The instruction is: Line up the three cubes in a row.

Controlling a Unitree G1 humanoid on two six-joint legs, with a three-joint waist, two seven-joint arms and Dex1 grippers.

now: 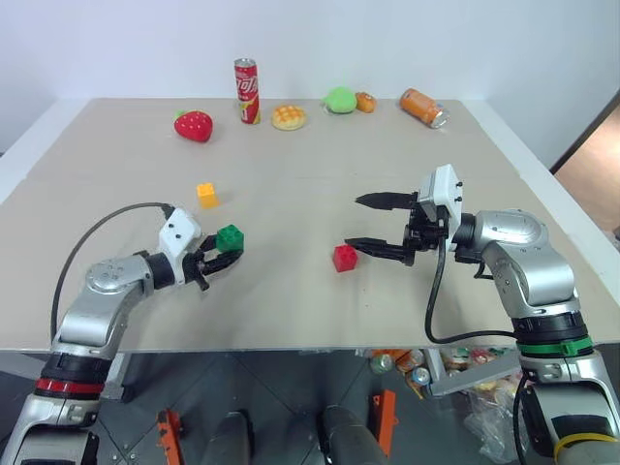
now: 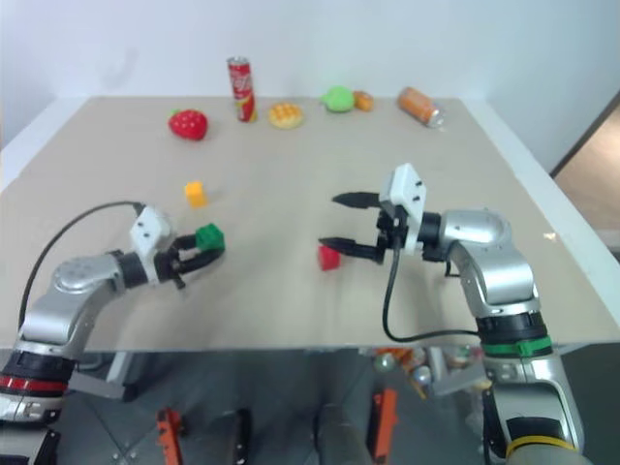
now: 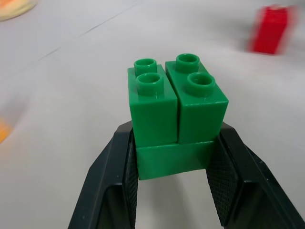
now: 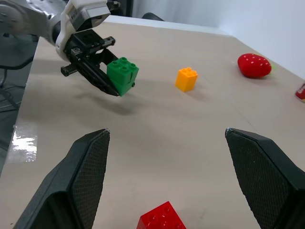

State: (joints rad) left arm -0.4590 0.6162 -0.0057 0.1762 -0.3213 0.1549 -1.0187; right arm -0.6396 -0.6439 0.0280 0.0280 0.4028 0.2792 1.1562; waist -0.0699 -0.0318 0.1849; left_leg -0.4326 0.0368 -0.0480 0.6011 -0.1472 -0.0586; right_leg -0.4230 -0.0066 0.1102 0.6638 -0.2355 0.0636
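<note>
My left gripper [image 1: 221,254] is shut on the green cube [image 1: 230,237] and holds it a little above the table, at the front left. In the left wrist view the green cube [image 3: 176,112] sits clamped between the two black fingers [image 3: 114,186], studs up. The yellow-orange cube [image 1: 206,195] rests on the table further back from it. The red cube [image 1: 344,257] lies near the table's middle front. My right gripper [image 1: 373,225] stands open just right of the red cube, pointing left, with nothing between its fingers; the red cube [image 4: 162,219] lies below the gap.
Along the far edge of the table [image 1: 310,310] stand a red strawberry toy [image 1: 194,125], an upright red can [image 1: 247,90], a yellow waffle toy [image 1: 289,117], a green toy [image 1: 340,99] and an orange can [image 1: 423,107] on its side.
</note>
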